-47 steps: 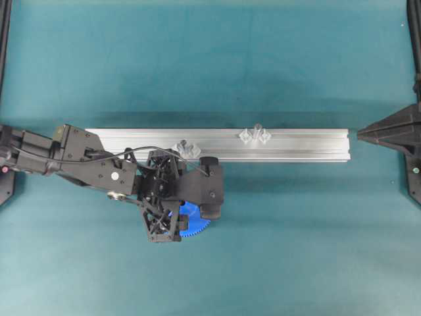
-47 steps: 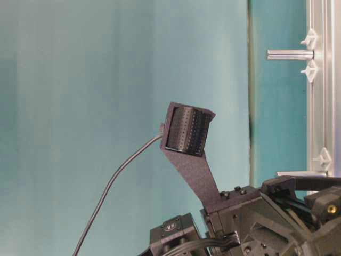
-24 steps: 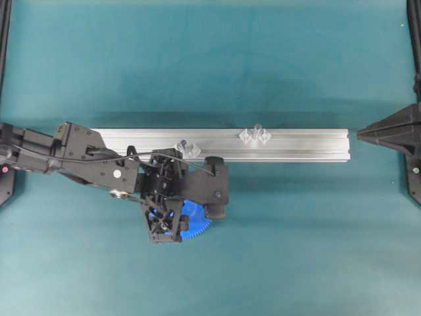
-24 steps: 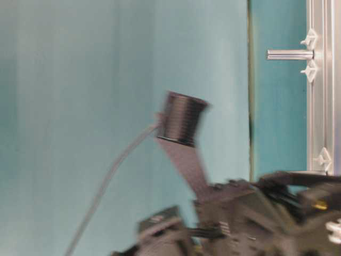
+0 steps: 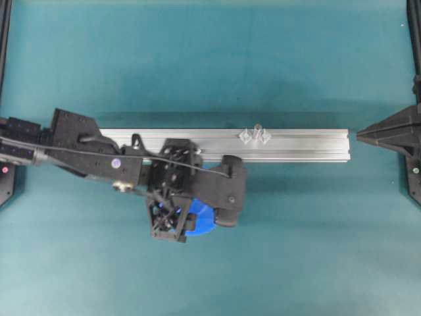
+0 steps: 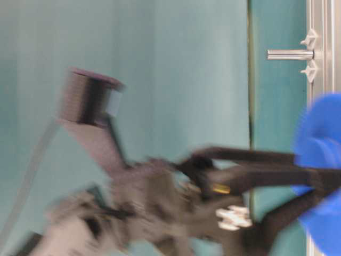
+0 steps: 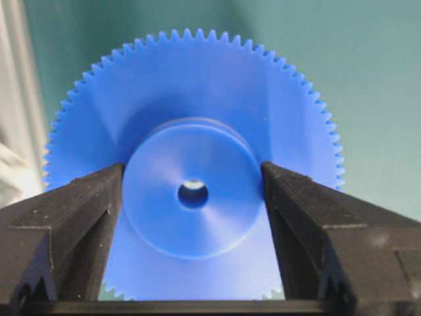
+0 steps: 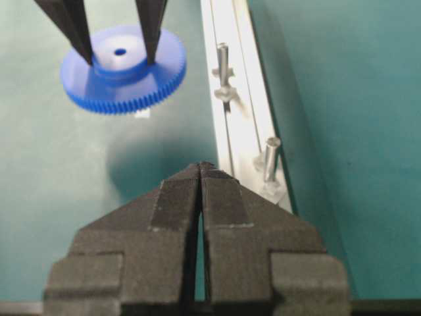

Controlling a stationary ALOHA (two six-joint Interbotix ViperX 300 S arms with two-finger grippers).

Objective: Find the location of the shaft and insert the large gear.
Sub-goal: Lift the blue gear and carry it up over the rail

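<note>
The large blue gear hangs level above the table, gripped at its hub by my left gripper. It fills the left wrist view, centre hole facing the camera. In the right wrist view the gear floats left of the rail with its shadow on the mat below. One shaft stands between two clear blocks on the rail; the other is hidden under the left arm overhead. Both shafts show in the right wrist view, far and near. My right gripper is shut and empty at the rail's right end.
The aluminium rail lies across the middle of the teal mat. A small white tag lies on the mat under the gear. The table-level view is blurred; it shows the gear and one shaft.
My left gripper has lifted the gear off the mat and carried it right and toward the rail; the arm now covers the left shaft. The right arm has not moved.
</note>
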